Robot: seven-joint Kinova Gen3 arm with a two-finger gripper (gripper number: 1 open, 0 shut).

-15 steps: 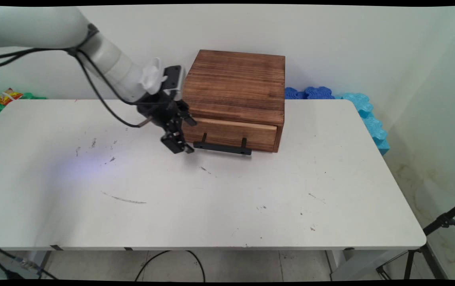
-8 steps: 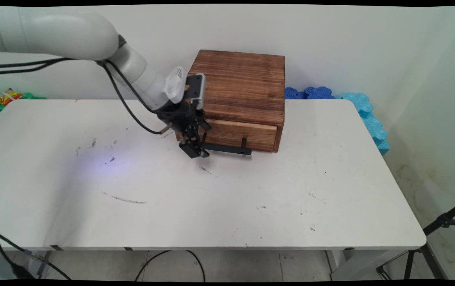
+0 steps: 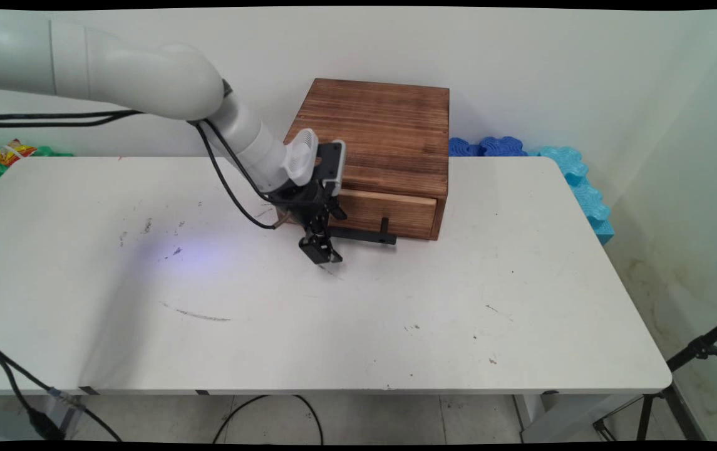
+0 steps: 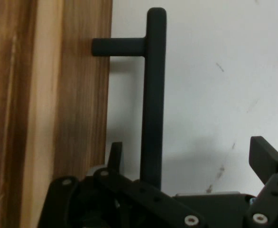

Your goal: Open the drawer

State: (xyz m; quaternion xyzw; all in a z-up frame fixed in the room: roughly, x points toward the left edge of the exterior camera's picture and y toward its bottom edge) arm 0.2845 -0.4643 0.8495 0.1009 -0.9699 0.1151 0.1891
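A dark brown wooden box [image 3: 374,131] stands at the back of the white table [image 3: 358,313]. Its light wooden drawer [image 3: 389,212] faces the near side and looks shut. A black bar handle [image 3: 364,235] sticks out from the drawer front. My gripper [image 3: 320,250] is open and sits low at the handle's left end. In the hand view the handle bar [image 4: 153,95] runs up between the fingers, close to the left finger [image 4: 114,154] and well apart from the right one [image 4: 264,154]. The gripper [image 4: 189,152] holds nothing, and the drawer front [image 4: 49,95] fills that view's left side.
Blue foam pieces [image 3: 490,147] and cyan ones [image 3: 583,181] lie behind and beside the table's right end. Green items with a snack packet [image 3: 10,152] sit at the far left. A black tripod leg [image 3: 696,351] stands at the lower right. Cables hang under the arm.
My gripper has moved right and slightly down, from beside the box's left front corner to the left end of the drawer handle. The box and drawer have not moved.
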